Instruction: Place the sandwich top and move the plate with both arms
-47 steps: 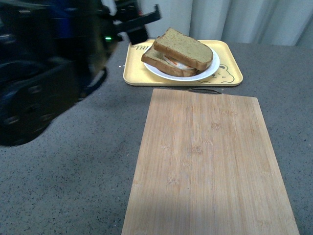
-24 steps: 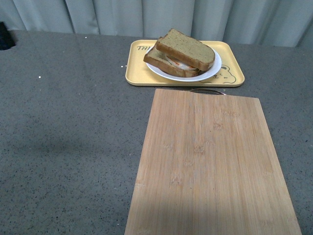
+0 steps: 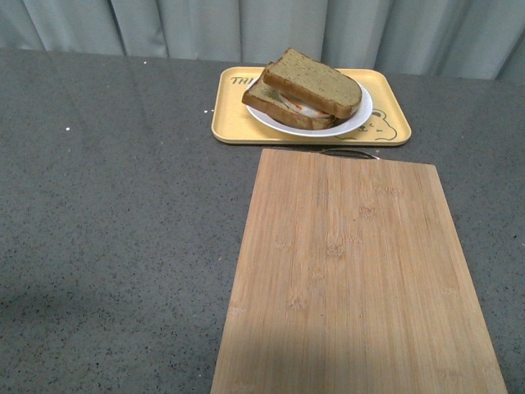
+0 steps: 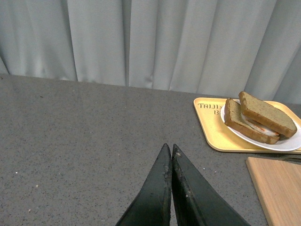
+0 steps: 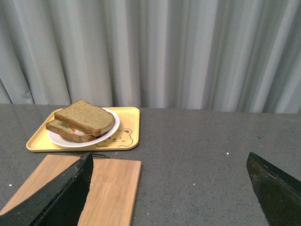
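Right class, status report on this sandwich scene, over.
Left claw shut, right claw open, both empty. Sandwich top on the egg slice, on plate, in yellow tray. Cutting board bare.

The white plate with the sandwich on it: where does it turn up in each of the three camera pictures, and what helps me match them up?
Front view: the plate sits top centre, on the yellow tray.
Left wrist view: the plate is at the right edge, mid-height.
Right wrist view: the plate is left of centre.
Shared landmark: the yellow tray, with the wooden board next to it in every view.
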### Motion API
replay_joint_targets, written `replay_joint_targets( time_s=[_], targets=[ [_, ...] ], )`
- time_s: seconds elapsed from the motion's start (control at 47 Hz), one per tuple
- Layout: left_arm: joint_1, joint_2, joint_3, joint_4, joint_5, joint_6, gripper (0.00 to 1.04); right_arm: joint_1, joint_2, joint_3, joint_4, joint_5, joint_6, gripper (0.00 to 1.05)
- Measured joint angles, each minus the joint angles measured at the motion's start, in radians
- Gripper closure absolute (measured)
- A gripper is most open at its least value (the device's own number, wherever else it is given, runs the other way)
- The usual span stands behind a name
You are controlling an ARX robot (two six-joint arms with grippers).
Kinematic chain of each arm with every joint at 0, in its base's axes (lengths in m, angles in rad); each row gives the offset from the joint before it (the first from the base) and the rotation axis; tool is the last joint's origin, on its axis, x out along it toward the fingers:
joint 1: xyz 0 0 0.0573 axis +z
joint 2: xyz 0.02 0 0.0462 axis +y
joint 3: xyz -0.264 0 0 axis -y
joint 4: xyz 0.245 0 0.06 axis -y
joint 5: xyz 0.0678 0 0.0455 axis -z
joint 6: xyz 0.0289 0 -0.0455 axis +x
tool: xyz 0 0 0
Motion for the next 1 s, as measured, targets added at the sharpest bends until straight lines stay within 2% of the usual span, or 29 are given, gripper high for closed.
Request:
replay_joint_targets(
  time_s=[0.043, 0.128, 0.511, 1.0],
  targets=[
    [0.039, -0.044, -0.011, -0.032, 0.059, 0.000, 1.01, 0.000, 0.000, 0.000, 0.000, 0.000, 0.000, 0.09],
    [0.076, -0.126, -0.029, -0.096, 0.072, 0.002, 1.01, 0.000, 0.000, 0.000, 0.000, 0.000, 0.000, 0.09],
    [0.080, -0.461, -0.053, -0.385, 0.078, 0.003, 1.01, 0.000, 0.000, 0.000, 0.000, 0.000, 0.000, 0.09],
    [0.080, -0.679, -0.053, -0.590, 0.078, 0.003, 1.01, 0.000, 0.000, 0.000, 0.000, 0.000, 0.000, 0.09]
  ],
)
